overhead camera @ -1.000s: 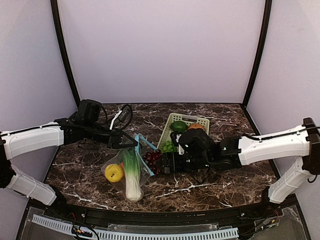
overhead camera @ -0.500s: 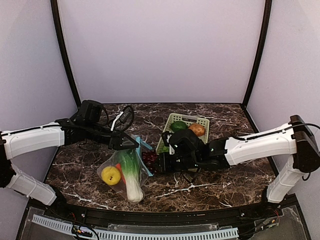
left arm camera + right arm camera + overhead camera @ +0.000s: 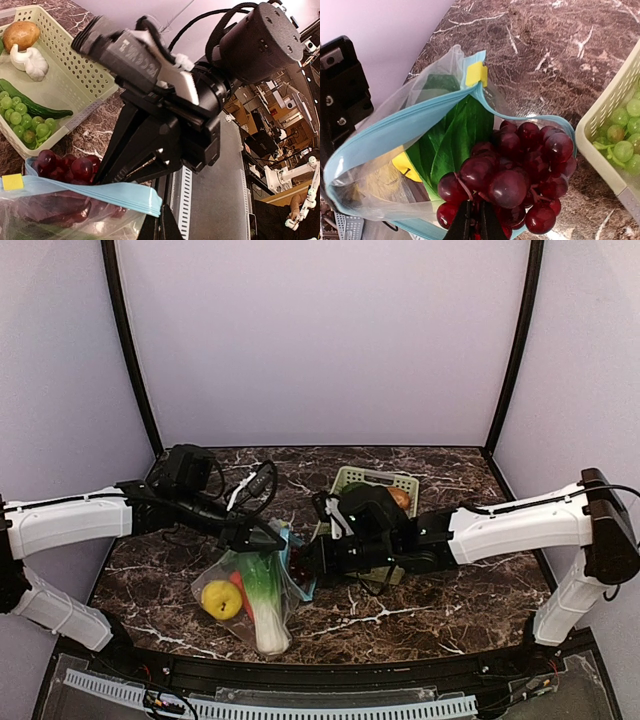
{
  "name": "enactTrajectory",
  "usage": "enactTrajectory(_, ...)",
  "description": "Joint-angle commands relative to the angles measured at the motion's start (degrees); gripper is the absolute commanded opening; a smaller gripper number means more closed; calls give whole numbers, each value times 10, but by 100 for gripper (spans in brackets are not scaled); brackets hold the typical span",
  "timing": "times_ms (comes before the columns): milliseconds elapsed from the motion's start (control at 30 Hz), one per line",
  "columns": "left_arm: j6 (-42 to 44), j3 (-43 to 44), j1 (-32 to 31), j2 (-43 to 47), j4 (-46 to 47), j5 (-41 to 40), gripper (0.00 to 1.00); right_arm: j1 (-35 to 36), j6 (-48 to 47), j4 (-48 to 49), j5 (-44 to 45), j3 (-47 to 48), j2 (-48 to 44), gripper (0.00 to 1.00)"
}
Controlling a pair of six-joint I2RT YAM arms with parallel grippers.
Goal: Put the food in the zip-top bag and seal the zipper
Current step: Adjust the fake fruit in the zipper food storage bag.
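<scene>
My right gripper (image 3: 472, 224) is pinched nearly closed on the grapes (image 3: 515, 170) (grip low on the bunch). The bunch sits in the bag (image 3: 370, 190) mouth, inside the zipper (image 3: 395, 131) loop. From there the bag's long axis runs leftward and toward the near table edge. My left gripper (image 3: 260, 538), closed, holds the mouth's rim.
</scene>
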State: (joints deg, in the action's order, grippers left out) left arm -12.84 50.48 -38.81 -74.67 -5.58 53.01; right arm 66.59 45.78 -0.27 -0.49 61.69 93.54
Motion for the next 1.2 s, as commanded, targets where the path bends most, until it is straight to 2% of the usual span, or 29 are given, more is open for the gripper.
enactTrajectory(0, 8, 2, -17, -12, 19, 42, 1, -2, 17, 43, -71, -37, 29, 6)
enactTrajectory(167, 21, 10, -31, -32, 3, 39, 1, 6, 3, 63, -121, -28, 58, 6)
enactTrajectory(467, 47, 26, -32, -52, -38, 16, 1, 11, -7, 66, -120, -26, 73, 9)
enactTrajectory(700, 56, 29, -33, -47, -51, 15, 1, 10, -3, 34, -61, -73, -25, 30)
enactTrajectory(800, 58, 30, -33, -38, -53, 16, 1, 12, -2, -1, -26, -92, -82, 51)
enactTrajectory(1000, 60, 28, -33, -25, -51, 21, 1, 8, 27, -93, 61, -115, -149, 81)
enactTrajectory(1167, 59, 28, -32, -25, -51, 24, 1, 2, 29, -86, 52, -121, -128, 85)
